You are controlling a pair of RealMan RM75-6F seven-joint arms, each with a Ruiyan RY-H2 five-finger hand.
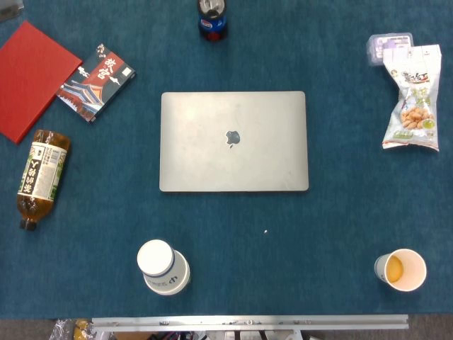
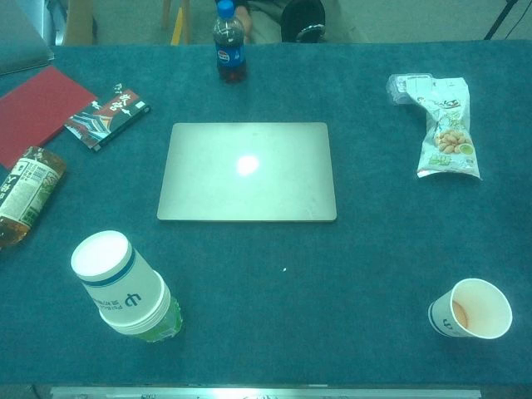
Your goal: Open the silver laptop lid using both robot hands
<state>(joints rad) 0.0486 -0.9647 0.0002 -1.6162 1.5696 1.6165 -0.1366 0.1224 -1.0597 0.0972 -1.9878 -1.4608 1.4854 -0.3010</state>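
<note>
The teal cloth-covered table carries the flat silver laptop at its centre, lid fully closed, so the task appears unstarted. Neither hand shows, so their state cannot be told; both would next need to reach the laptop's near edge. Chair legs stand beyond it.
</note>
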